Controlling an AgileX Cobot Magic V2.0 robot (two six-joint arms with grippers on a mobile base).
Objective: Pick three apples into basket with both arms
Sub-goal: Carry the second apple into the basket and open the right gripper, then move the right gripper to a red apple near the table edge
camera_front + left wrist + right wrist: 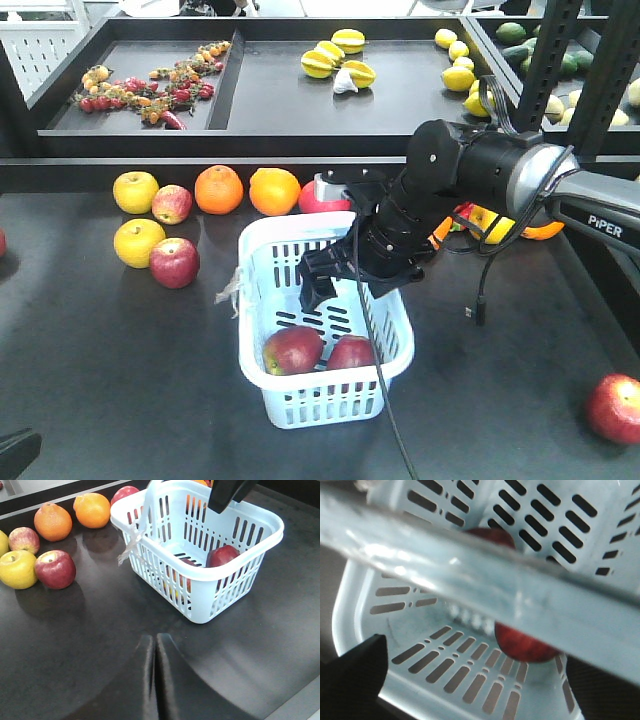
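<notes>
My right claw (pixel 350 280) hangs inside the basket (pixel 250 330). Its fingers are spread wide and released, with nothing between them. The basket stands on the dark counter (pixel 120 380), a little toward 6 o'clock from the middle of the front view, with its frayed tag (pixel 232 290) on the 9 o'clock rim. Two of the fruits I am after lie at its 6 o'clock end, side by side. The left apple (pixel 292 350) and the right apple (pixel 352 353) sit very close together, and I cannot tell whether they touch. From my right wrist the hoop handle (pixel 485 590) cuts across close in front, blurred. Dark red skin shows above and below it on the slotted floor, but I cannot tell which fruit it belongs to.

My left claw (pixel 154 680) is clenched, its fingers pressed together and holding nothing. It sits over the counter at about 8 o'clock from the basket, well apart from it.

A loose apple (pixel 614 408) lies at 4 o'clock from the basket, near the counter's edge. At 9 to 10 o'clock a near apple (pixel 175 262) and a far apple (pixel 172 204) each sit just beside a yellow fruit (pixel 138 241). Two oranges (pixel 219 189) rest at 11 o'clock. A red fruit (pixel 322 197) sits just behind the far rim at 12 o'clock, partly hidden by my arm.
</notes>
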